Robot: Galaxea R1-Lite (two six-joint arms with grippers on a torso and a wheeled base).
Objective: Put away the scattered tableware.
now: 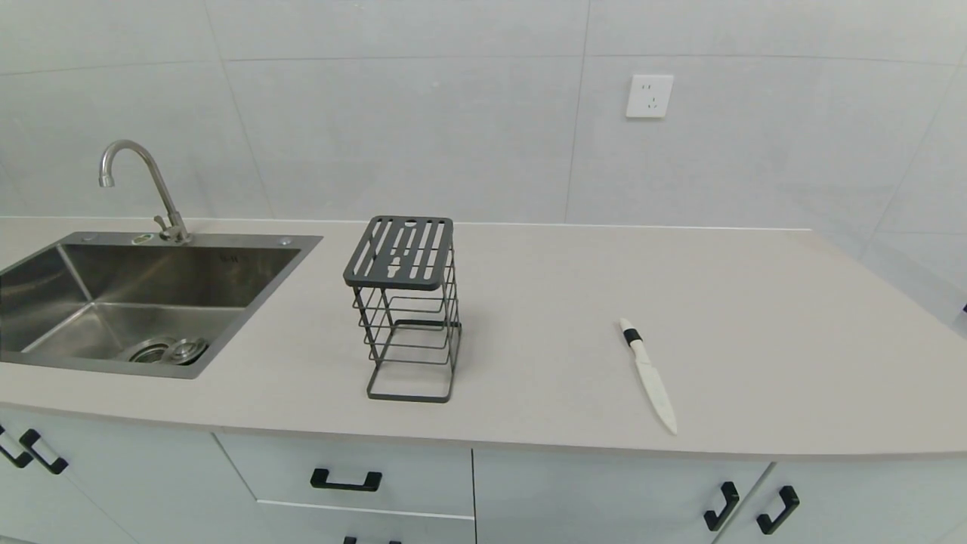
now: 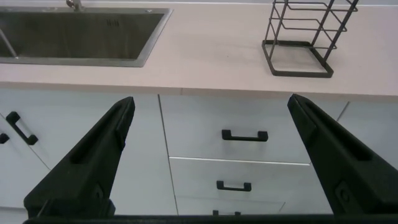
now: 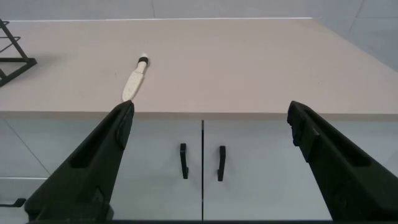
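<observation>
1. Countertop [image 1: 755, 302], pale beige, runs full width below grey tiled wall [image 1: 423, 136].
2. Steel sink [image 1: 45, 264] is set in the counter at robot's left. Faucet [image 1: 160, 189] stands at its back edge.
3. White cabinet fronts [image 1: 604, 491] sit under the counter, w/ black handles [image 1: 346, 479].
4. L gripper [image 2: 211, 102] sits low, facing the drawers. Fingers are spread wide, nothing btwn them.
5. R gripper [image 3: 210, 107] sits low, facing the cabinet doors below the knife. Fingers are spread wide, holding nothing.
6. Dark wire rack [image 1: 400, 253] stands upright near counter centre w/ a slotted top plate. It is right of the sink, not touching it.
7. White knife [image 1: 648, 375] lies flat on the counter, right of the rack and well apart from it. It has a black band near the far end. The pointed end is near the front edge.
8. White outlet [image 1: 649, 96] is on the wall, above the knife side.
</observation>
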